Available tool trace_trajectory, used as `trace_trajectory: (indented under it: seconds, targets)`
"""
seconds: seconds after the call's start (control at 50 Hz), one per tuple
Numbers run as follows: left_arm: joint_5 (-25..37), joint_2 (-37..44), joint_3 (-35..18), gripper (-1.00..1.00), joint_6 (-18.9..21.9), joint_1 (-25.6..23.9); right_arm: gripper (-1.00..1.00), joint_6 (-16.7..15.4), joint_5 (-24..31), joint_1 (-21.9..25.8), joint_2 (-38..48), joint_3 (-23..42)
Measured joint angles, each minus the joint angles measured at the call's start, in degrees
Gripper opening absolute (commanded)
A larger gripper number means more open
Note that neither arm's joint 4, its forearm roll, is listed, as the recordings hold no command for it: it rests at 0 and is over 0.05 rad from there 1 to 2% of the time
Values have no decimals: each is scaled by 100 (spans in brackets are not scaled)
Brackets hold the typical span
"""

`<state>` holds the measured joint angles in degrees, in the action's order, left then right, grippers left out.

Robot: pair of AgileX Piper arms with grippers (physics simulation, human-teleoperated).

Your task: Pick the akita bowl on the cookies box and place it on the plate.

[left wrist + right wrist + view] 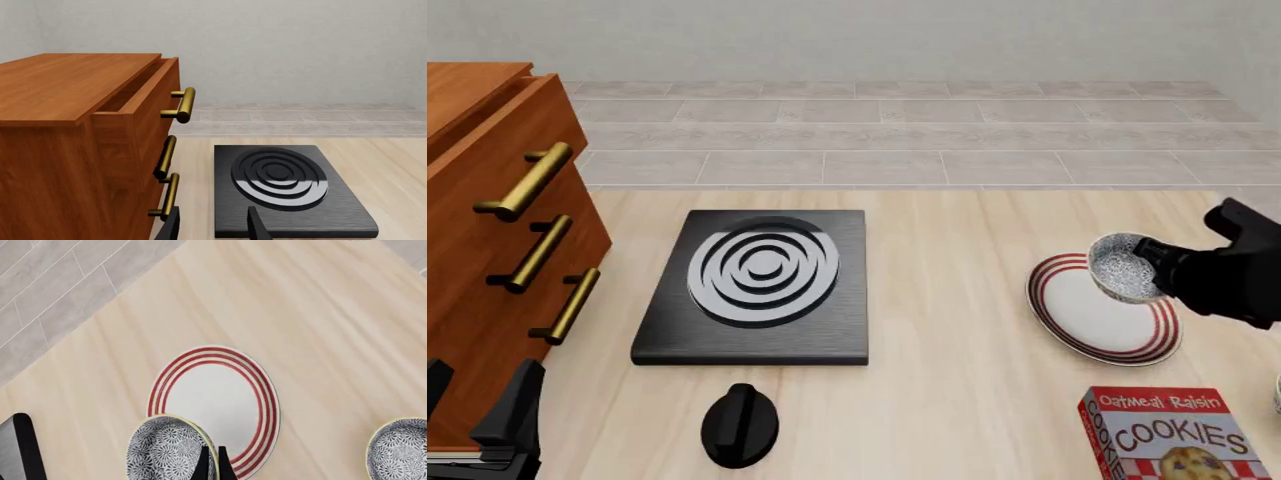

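Speckled white, the akita bowl (1126,268) is pinched by its rim in the right gripper (211,465), tilted over the plate (1094,325) for lowering; the left gripper (212,227) is spread, idle near-left.

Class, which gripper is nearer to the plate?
Right. The right gripper holds the akita bowl just above the plate; the left gripper sits far across the table.

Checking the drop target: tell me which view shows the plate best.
The right wrist view: the plate shows nearly whole from above, all red rings clear, with the bowl held over its edge. The front view shows the plate smaller, partly covered by bowl and right gripper. The left wrist view misses it.
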<state>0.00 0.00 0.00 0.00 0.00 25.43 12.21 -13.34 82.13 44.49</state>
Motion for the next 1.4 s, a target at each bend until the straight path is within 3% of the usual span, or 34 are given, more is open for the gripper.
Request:
trace_trajectory:
  seconds: [1.4]
  targets:
    - [0,0,0,100,0,0,-100,-151,-522,-146,1687,680]
